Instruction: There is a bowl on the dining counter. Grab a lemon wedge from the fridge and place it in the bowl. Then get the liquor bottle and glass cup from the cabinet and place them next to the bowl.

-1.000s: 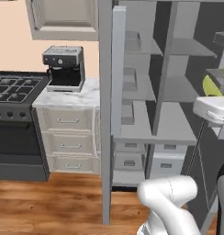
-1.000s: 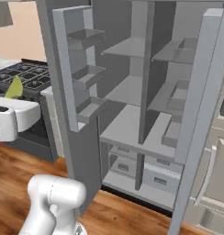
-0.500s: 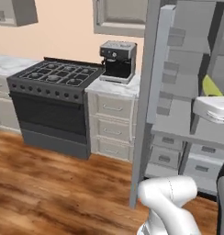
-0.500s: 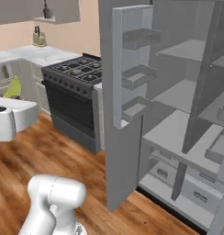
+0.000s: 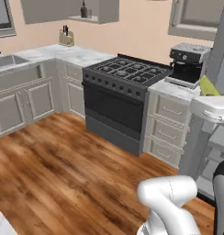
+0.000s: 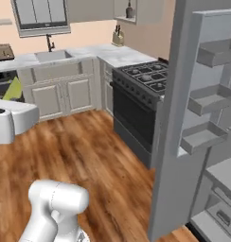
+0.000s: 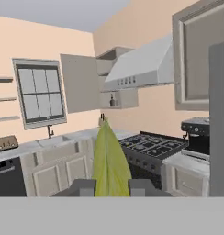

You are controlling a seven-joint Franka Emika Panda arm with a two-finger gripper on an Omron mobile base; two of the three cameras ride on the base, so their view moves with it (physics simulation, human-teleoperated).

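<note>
glossy brown wood plank floor (image 5: 63,170), white marble table (image 5: 72,53), matt black metal stove (image 5: 125,78), matt yellow-green lemon wedge (image 7: 109,160)

Even, bright, source-less rendered light fills all three views, with hardly any cast shadows. The glossy brown wood-plank floor (image 5: 63,165) carries soft pale sheen. The base views look soft and low in detail. The yellow-green lemon wedge (image 7: 109,160) close to the hand camera looms large, its edges slightly blurred.

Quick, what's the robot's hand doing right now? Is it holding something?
End effector: closed on the small yellow-green lemon wedge, which sticks up between its two dark fingertips.
</note>
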